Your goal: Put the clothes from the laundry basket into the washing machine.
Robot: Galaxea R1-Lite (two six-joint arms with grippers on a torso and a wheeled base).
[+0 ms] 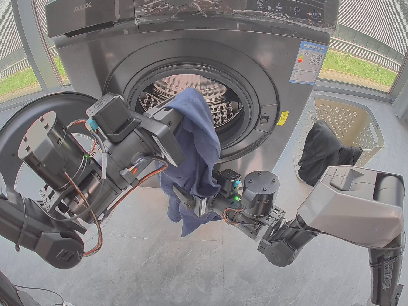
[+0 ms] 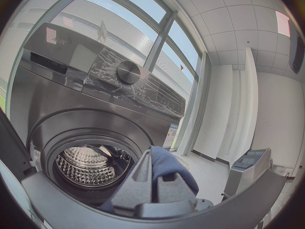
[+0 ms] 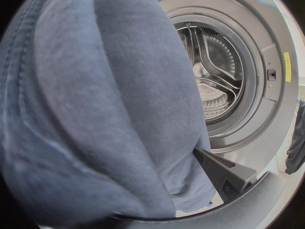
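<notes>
The washing machine [image 1: 187, 43] stands with its round door [image 1: 51, 105] swung open to the robot's left and the steel drum [image 1: 191, 88] in plain view. The left gripper [image 1: 174, 115], raised before the opening, pinches the top of a blue garment [image 1: 197, 149], which hangs down past the lower rim. The right gripper [image 1: 183, 196] sits lower, against the hanging cloth. To the right, a beige laundry basket [image 1: 357, 124] leans beside the machine, a black garment [image 1: 325, 151] draped over its rim

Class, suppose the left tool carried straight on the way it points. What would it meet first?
Apart from the blue garment it grips, the left tool would likely meet the washing machine at its door ring or enter the drum; depth is unclear.
</notes>
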